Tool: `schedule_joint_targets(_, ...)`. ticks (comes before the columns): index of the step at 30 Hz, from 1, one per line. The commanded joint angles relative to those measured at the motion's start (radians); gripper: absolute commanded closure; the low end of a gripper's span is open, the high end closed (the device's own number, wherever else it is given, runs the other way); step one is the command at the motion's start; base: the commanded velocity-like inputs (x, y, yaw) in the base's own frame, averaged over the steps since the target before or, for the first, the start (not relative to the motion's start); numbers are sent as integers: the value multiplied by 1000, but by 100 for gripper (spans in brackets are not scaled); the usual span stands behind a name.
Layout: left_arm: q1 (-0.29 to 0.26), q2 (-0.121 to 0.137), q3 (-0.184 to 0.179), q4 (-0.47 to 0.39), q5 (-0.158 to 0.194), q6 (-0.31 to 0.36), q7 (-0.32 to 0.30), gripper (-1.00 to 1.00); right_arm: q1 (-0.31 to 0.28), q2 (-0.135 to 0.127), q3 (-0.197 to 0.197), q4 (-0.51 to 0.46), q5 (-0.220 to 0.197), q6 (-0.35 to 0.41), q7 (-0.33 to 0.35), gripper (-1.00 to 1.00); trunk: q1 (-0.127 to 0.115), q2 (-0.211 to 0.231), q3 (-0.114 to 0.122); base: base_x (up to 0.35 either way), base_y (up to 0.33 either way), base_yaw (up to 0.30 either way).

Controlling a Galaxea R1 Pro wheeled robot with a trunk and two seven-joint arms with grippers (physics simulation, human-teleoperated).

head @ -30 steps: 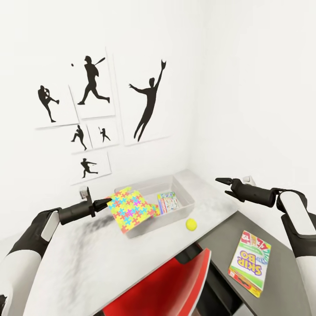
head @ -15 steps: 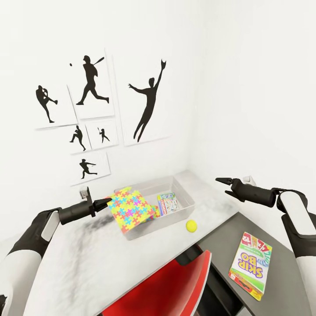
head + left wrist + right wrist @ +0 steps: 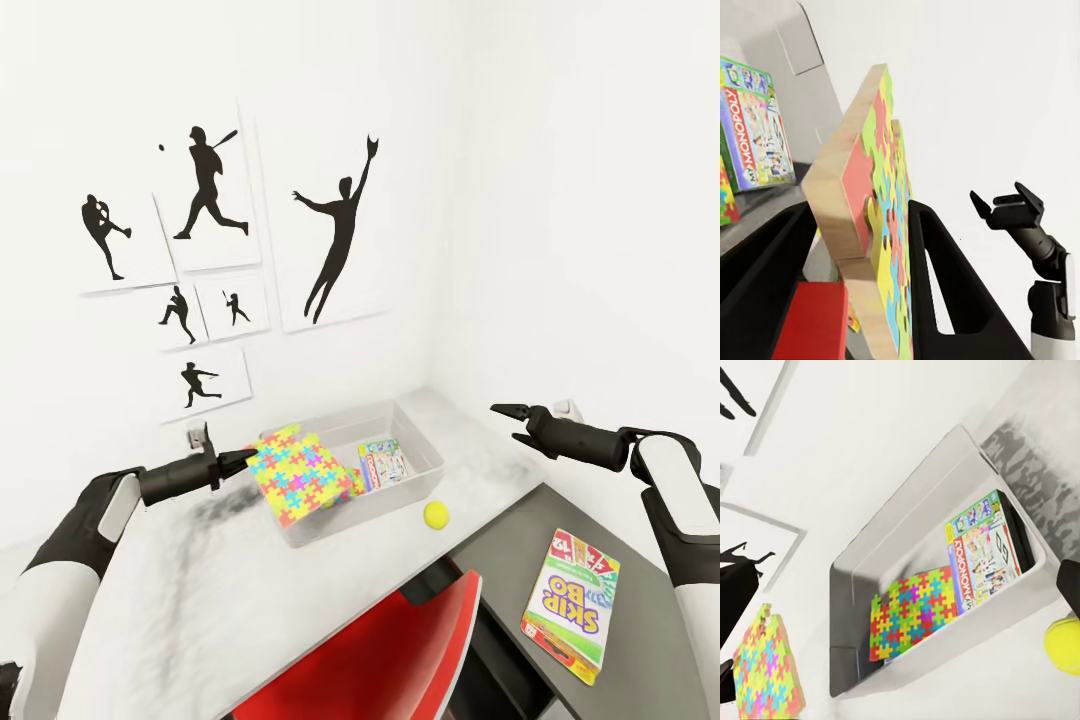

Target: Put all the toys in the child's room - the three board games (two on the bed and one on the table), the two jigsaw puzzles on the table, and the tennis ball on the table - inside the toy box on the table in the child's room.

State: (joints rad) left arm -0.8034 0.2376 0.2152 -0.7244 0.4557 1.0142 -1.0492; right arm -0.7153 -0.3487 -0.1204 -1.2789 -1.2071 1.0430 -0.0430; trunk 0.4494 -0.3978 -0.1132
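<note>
Left gripper (image 3: 240, 459) clamped on the edge of a puzzle (image 3: 302, 476), holding it tilted over the near-left corner of the toy box (image 3: 425, 452) on the counter (image 3: 210, 590). Right gripper (image 3: 507, 411) apart, holding nothing, above the counter's right end. Second puzzle (image 3: 909, 611) and Monopoly game (image 3: 986, 548) lie inside the box; ball (image 3: 435, 514) sits on the counter just near it.
</note>
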Motion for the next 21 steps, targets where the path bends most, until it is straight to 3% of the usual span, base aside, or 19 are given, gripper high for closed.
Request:
schedule_joint_targets(1, -21, -3, 1, 0, -3, 3, 13, 100, -1, 0, -1, -1, -5, 4, -5, -100, 1, -2, -2, 0, 0, 0)
schedule_joint_targets(9, -148, -25, 0, 18, -1, 1, 125, 100, -1, 0, 1, -2, -6, 4, -4, -100, 1, -2, -2, 0, 0, 0)
schedule_joint_targets(15, -225, -85, 0, 80, -1, -11, 306, 100, -1, 1, 1, -8, -5, 4, -4, -100, 1, -2, -2, 0, 0, 0)
schedule_joint_targets(21, -246, -131, -1, 129, -2, -90, 409, 100, -1, 1, 1, -56, -6, 4, -4, -100, 1, -2, -2, 0, 0, 0)
